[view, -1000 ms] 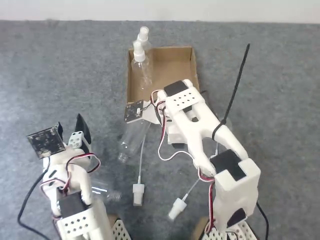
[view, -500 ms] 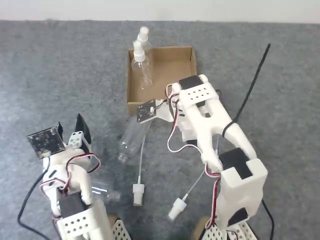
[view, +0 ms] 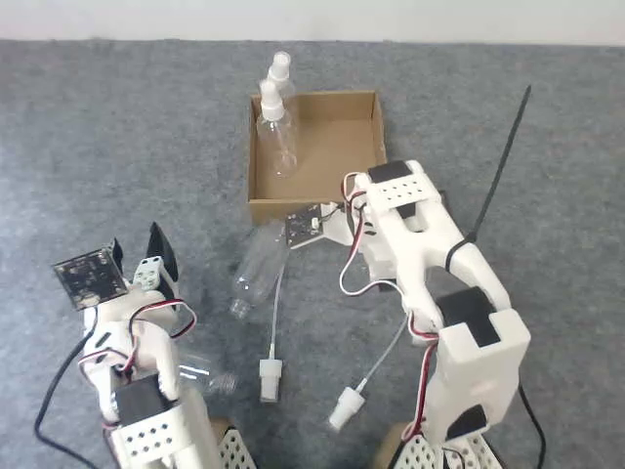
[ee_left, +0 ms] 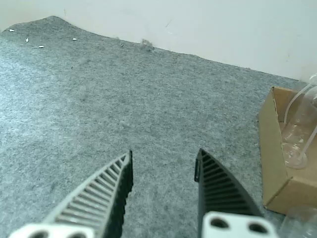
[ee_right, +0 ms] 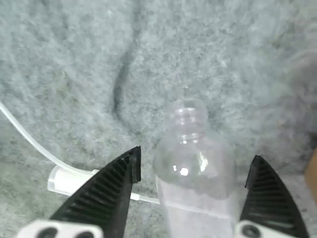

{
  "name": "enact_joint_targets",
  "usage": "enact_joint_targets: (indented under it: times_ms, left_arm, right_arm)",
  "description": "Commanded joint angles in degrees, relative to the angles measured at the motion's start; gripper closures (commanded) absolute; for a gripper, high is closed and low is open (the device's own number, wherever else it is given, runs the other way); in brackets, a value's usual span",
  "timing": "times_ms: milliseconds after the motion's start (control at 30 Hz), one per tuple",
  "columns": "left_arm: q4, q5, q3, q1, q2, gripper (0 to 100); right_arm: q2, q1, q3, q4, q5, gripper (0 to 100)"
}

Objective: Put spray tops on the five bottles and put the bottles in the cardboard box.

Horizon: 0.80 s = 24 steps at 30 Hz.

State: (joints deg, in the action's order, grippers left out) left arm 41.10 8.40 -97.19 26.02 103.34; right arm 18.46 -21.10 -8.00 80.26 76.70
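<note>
The right tool is hanging low over the grey bench, its jaws spread wide with one on each side of an uncapped bottle. In the right wrist view neither jaw is touching the bottle. That bottle is lying on its side just in front of the cardboard box, with its bare neck pointing sideways along the box.

The left tool is hovering near the bench's front left, jaws spread and holding nothing, well apart from the box.

A capped bottle is sitting in the left part of the box. A second capped bottle is showing at the box's far left corner; I cannot tell whether it is inside.

Two loose spray tops are lying on the bench between the arms. One spray top is lying with its thin tube running up beside the uncapped bottle, and the other spray top is lying close to the right arm. Another clear bottle is lying by the left arm's base, partly hidden by it.
</note>
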Motion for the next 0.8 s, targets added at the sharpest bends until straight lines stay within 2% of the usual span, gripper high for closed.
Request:
enact_joint_targets:
  times_ms: [0,233,400,767]
  left_arm:
    - [-0.4,0.0,0.7,0.3,0.9,80]
    - [-0.4,0.0,0.7,0.3,0.9,80]
    - [-0.4,0.0,0.7,0.2,0.9,80]
    - [-0.4,0.0,0.7,0.2,0.9,80]
  right_arm:
    - [-3.9,1.5,-0.8,-2.1,1.0,69.4]
    - [-3.9,0.8,-3.7,-7.9,0.8,84.3]
    - [-5.4,-0.3,-3.3,-7.7,-0.1,86.1]
    - [-13.4,-9.6,-3.4,-8.1,-18.5,86.1]
